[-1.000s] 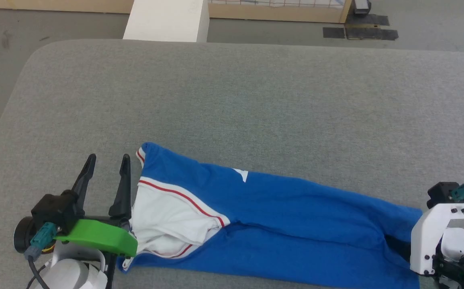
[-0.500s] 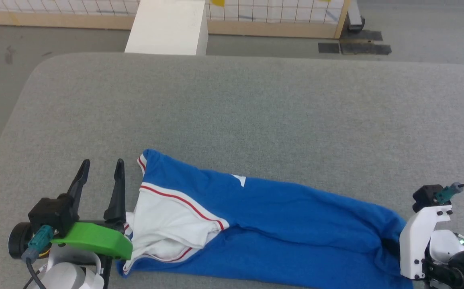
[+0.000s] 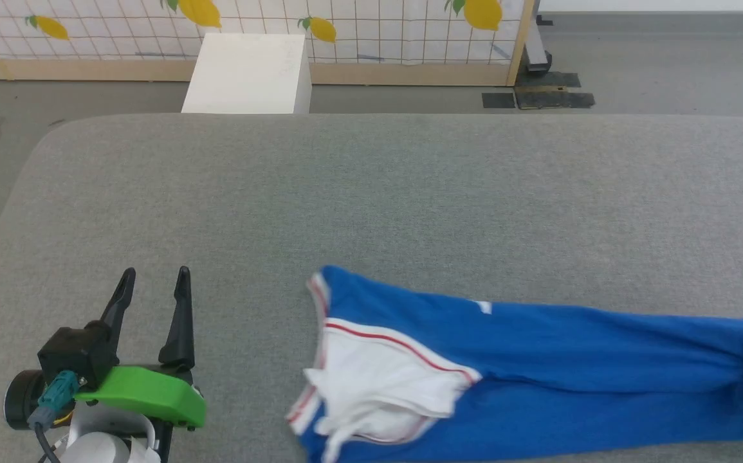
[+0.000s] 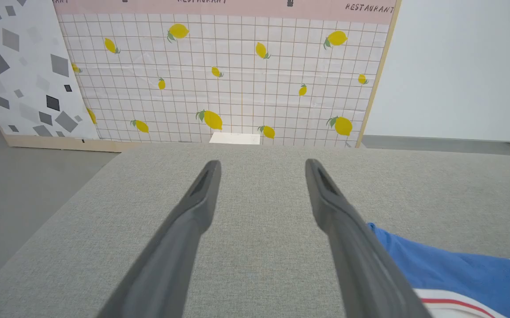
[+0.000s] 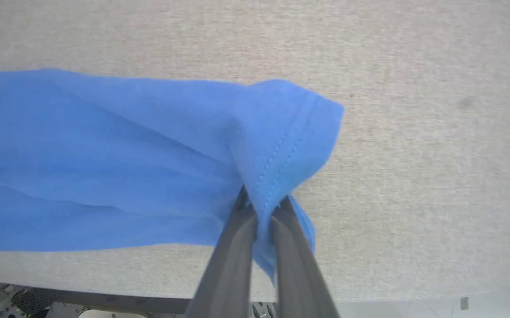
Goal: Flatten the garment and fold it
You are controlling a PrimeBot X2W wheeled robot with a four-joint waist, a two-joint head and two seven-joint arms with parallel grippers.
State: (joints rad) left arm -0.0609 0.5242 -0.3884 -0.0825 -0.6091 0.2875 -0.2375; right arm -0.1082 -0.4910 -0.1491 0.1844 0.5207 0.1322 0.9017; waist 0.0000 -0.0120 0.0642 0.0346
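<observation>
The garment (image 3: 570, 347) has slid right, clear of my left end effector (image 3: 155, 273), which stands open over the grey table (image 3: 371, 193). My right end effector (image 5: 262, 198) is clamped on the garment's blue hem. The cloth lies stretched along the table's near side.

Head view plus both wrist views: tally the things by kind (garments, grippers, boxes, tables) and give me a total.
garment: 1
grippers: 2, the left gripper and the right gripper
white box: 1
grey table: 1
Total: 5
</observation>
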